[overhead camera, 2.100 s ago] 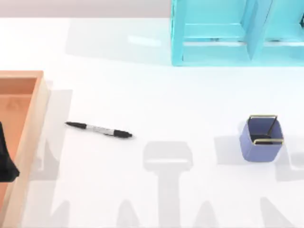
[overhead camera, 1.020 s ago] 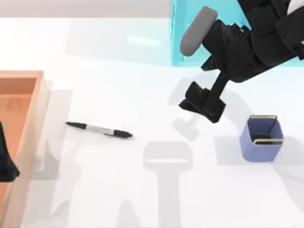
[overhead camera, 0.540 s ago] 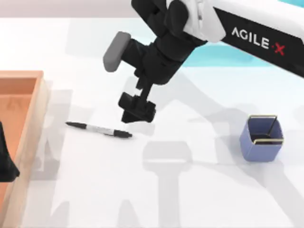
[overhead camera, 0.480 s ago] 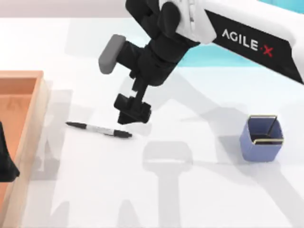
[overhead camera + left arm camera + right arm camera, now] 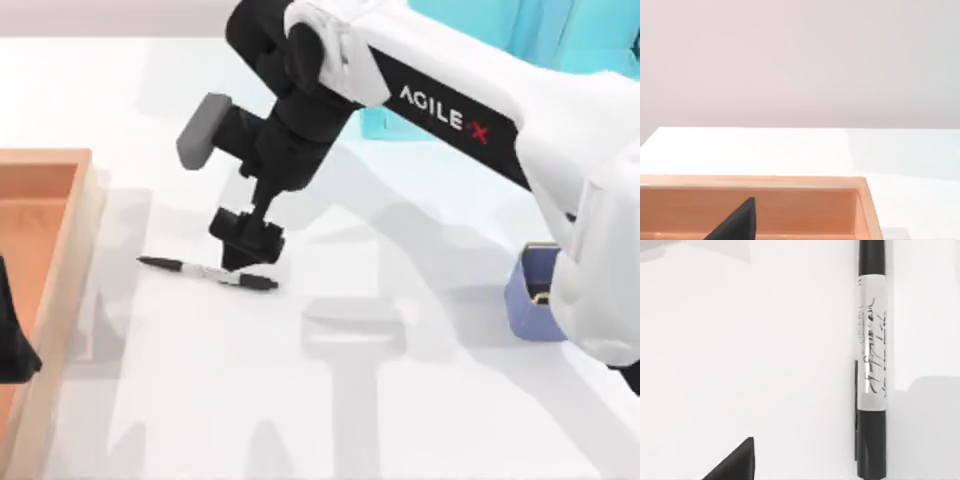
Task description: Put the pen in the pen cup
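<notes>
Nothing is done yet: your right gripper hovers over the pen, finger spacing unreadable; pen cup waits.

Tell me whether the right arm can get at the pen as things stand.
Probably yes: the right gripper hovers just above the pen, which lies flat on bare table with nothing beside it.

The pen is black with a silver-grey middle bearing black scrawled lettering. The pen cup is periwinkle blue. At nine o'clock sits an orange wooden tray; at one o'clock, a translucent turquoise shelf. The table is white.
</notes>
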Controlling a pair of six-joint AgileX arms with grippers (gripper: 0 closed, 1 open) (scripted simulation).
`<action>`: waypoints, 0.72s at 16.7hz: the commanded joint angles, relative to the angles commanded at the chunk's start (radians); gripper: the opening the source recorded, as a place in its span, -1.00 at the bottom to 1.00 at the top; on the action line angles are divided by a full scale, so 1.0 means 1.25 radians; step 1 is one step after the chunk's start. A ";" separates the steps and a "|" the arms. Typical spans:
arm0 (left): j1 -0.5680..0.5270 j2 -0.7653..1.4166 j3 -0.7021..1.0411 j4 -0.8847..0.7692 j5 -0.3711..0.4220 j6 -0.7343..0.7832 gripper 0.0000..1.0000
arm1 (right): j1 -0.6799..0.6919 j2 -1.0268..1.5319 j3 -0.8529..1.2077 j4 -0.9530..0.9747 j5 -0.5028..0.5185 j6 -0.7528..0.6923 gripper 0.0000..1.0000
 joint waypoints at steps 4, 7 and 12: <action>0.000 0.000 0.000 0.000 0.000 0.000 1.00 | -0.002 0.017 0.026 -0.009 0.002 0.004 1.00; 0.000 0.000 0.000 0.000 0.000 0.000 1.00 | -0.002 0.017 0.026 -0.009 0.002 0.004 1.00; 0.000 0.000 0.000 0.000 0.000 0.000 1.00 | 0.012 0.057 0.023 0.039 0.006 0.019 1.00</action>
